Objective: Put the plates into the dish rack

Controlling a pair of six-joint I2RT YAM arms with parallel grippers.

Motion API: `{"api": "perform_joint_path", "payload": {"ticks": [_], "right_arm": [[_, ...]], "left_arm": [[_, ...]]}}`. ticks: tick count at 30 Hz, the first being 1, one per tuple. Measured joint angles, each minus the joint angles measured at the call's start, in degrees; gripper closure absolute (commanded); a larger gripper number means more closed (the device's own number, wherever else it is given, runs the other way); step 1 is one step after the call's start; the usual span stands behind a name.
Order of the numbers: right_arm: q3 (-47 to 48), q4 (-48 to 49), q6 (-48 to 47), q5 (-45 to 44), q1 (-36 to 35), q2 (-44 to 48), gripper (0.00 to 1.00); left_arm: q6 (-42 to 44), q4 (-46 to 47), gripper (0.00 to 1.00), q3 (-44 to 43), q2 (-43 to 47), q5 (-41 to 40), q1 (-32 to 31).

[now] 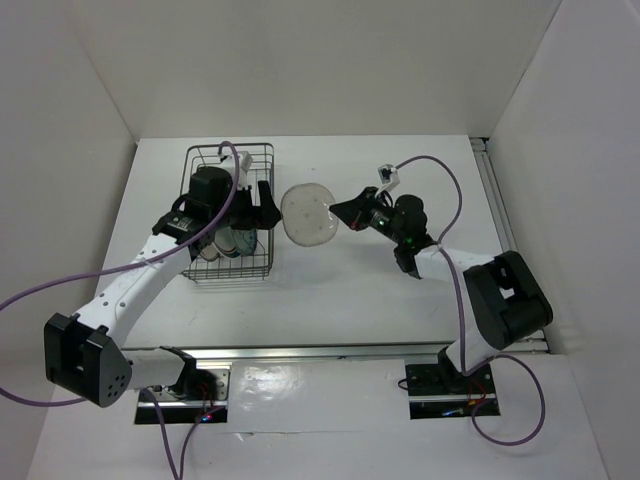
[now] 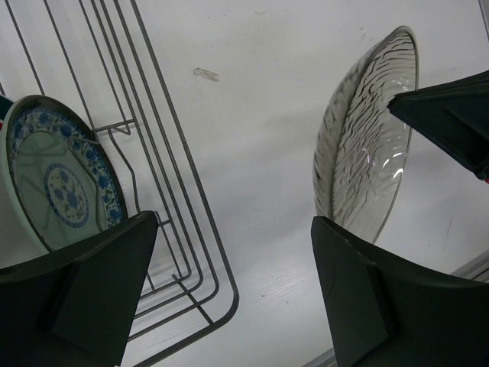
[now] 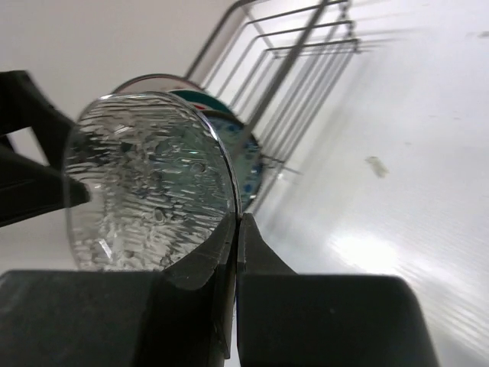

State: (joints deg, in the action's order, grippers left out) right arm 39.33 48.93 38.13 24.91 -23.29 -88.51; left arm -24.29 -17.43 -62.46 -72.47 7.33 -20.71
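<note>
Translucent grey plate [image 1: 307, 213] is hanging on edge above the table [image 1: 350, 290], toward its far edge and just off the right-hand side of the dish rack [image 1: 250, 148]. My right claw [image 1: 340, 212] is pinching it by the rim, fingers pressed nearly together on the thin glass. That is keeping the plate upright rather than flat, which I am judging to be the only way it is going to slide between the rack's prongs.

My left claw [image 1: 268, 212] is waiting spread wide beside the rack's right wall. It is facing the plate's opposite rim, gripping nothing and not touching the plate. I am reading this as a handover, since the rack is sitting toward the table's far-left corner, where my left arm is reaching more easily.

Inside the rack the teal patterned plate [image 2: 65, 183] is standing upright against the wires, with other plates beside it that I am not making out clearly. The next move is asking for care. My left fingers should be closing on the rim before my right ones are letting go, or the plate is dropping onto the table.
</note>
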Motion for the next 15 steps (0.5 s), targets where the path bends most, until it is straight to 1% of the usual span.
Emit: {"api": "perform_joint_path", "payload": {"ticks": [6, 15], "right_arm": [[-0.5, -1.9, -2.29, -2.16, 1.75, -0.33, 1.0], [-0.33, -1.07, -1.38, -1.77, -0.39, -4.2, 1.0]], "left_arm": [[-0.2, -0.5, 0.05, 0.0, 0.11, -1.01, 0.0], [-1.38, -0.2, 0.05, 0.0, 0.22, 1.18, 0.0]]}}
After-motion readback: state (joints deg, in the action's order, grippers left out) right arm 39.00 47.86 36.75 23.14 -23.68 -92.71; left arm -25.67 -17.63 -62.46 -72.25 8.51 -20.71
